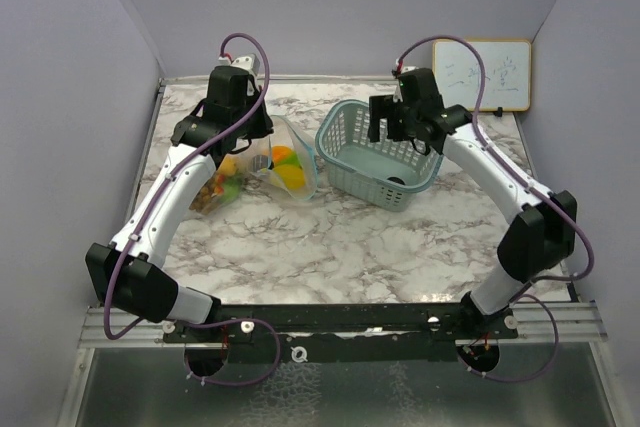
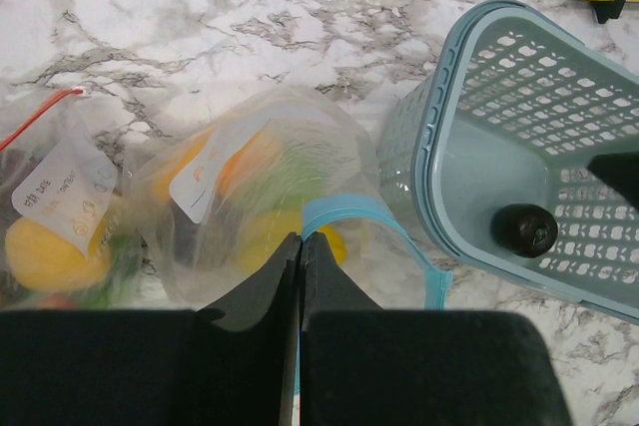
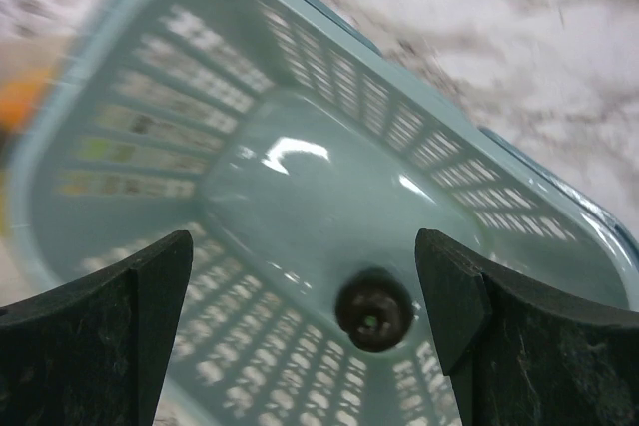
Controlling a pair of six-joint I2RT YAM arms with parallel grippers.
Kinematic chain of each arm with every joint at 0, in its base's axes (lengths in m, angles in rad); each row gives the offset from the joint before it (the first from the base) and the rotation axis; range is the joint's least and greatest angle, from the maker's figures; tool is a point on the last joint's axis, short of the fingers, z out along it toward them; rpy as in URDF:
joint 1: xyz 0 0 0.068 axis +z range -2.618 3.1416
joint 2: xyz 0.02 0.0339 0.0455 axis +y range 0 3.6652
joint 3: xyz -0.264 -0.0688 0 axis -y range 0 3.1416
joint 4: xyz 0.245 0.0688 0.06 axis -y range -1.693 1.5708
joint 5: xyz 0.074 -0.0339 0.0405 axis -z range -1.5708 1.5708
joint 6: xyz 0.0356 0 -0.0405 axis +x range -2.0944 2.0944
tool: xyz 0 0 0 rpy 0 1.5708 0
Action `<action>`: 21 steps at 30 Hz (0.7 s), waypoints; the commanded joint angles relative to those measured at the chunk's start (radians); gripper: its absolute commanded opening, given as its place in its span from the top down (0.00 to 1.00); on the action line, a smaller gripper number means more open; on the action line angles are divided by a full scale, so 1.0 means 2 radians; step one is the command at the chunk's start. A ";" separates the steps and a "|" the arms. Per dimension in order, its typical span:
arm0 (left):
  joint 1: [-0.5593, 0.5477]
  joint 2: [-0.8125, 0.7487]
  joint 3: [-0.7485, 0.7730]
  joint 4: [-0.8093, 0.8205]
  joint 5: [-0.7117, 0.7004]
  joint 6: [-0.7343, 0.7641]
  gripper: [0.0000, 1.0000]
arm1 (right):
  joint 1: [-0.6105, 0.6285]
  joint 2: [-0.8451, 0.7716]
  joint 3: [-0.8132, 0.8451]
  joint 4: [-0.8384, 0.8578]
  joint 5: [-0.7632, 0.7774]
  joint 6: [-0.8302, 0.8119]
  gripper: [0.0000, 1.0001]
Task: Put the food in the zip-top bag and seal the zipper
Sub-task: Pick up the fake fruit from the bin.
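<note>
Marble-patterned table (image 1: 330, 237), white with grey veins, boxed in by pale lavender walls (image 1: 350, 7). Small whiteboard (image 1: 482, 74) leans at the far right corner.

Left gripper (image 2: 301, 241): fingers pressed flat together, with clear film of the zip-top bag (image 2: 260, 187) bunched at the tips. Grip looks to be on the bag's edge near its teal zip rim (image 2: 349, 212). Bag stands left of centre, mouth towards the basket. Inside it are an orange piece (image 1: 283, 156) above a yellow piece (image 1: 291, 176), plus something green; shapes are too blurred through the plastic to name. White label on the bag's side.

Second bag (image 2: 55, 216) lies just left of the first, under the left arm. It also has a label, with yellow and green food inside and a red line along its edge.

Pale teal mesh basket (image 1: 345, 132) sits right of centre, close beside the zip-top bag. One dark round plum (image 3: 372, 312) rests on the basket floor near a side wall, alone in there.

Right gripper (image 3: 305, 246): jaws spread wide and empty, hanging over the basket's open top. The plum shows between the two fingers in the wrist view, below them and not touched. That view is motion-blurred.
</note>
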 commanded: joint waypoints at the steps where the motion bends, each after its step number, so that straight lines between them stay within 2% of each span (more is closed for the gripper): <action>1: 0.003 -0.002 0.003 0.016 0.014 -0.005 1.00 | -0.011 0.062 -0.037 -0.094 0.019 0.021 0.08; 6: 0.003 -0.007 0.004 0.011 0.008 -0.003 1.00 | -0.011 0.087 -0.055 -0.094 0.011 0.033 0.08; 10: 0.003 -0.009 0.004 0.008 0.003 0.000 1.00 | -0.011 0.102 -0.072 -0.110 0.032 0.042 0.08; 17: 0.003 -0.010 0.000 0.009 0.006 0.001 1.00 | -0.011 0.126 -0.126 -0.068 0.054 0.045 0.08; 19: 0.003 -0.011 0.000 0.008 0.005 0.002 1.00 | -0.011 0.134 -0.129 -0.061 0.051 0.046 0.15; 21: 0.003 -0.013 -0.001 0.006 0.002 0.003 1.00 | -0.011 0.135 -0.129 -0.059 0.045 0.046 0.30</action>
